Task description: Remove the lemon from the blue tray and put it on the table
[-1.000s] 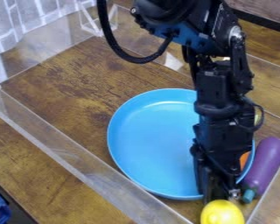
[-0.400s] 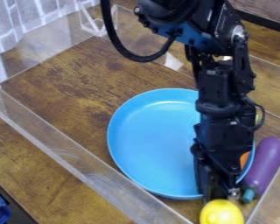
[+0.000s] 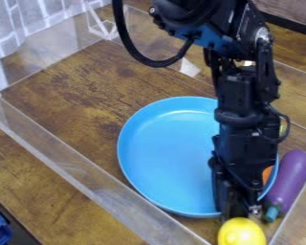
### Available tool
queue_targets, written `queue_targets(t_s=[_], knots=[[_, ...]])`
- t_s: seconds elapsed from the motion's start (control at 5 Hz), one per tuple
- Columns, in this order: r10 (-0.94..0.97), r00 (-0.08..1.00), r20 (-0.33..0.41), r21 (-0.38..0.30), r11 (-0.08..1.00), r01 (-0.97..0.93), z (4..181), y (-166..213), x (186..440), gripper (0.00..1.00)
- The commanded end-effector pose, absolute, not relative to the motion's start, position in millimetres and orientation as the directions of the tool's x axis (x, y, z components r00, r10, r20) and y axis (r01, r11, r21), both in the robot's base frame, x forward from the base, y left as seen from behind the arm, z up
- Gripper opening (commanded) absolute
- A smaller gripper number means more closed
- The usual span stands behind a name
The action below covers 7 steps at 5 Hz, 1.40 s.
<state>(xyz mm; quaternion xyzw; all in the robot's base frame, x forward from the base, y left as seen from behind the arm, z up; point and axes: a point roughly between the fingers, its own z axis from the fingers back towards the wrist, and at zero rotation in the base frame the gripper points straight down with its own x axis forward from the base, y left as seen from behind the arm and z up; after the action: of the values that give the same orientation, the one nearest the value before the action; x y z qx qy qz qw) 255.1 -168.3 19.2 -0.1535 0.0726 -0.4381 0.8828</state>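
Already the lemon [image 3: 243,233] lies off the blue tray [image 3: 168,153], on the tabletop [image 3: 79,86] just past the tray's near rim.

The arm stands steeply nose-down over that rim with its hand [image 3: 241,208] directly above the lemon and close to it. The jaws look narrow, but whether they grip the fruit or have let go cannot be told, since the arm's dark body hides the tips. The placing suggests a set-down beside the tray, with the purple eggplant [image 3: 287,177] just to the right. The lemon's long axis seems to run roughly left to right, though the frame edge cuts it off.
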Motion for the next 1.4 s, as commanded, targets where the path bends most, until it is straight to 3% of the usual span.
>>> queue_targets(t_s=[0.0,1.2], knots=[[-0.814,0.579,-0.042,-0.356,0.554,0.753,5.9,-166.5,247.1,0.00],[-0.826,0.559,-0.069,-0.365,0.542,0.757,4.5,-162.9,248.5,0.00]])
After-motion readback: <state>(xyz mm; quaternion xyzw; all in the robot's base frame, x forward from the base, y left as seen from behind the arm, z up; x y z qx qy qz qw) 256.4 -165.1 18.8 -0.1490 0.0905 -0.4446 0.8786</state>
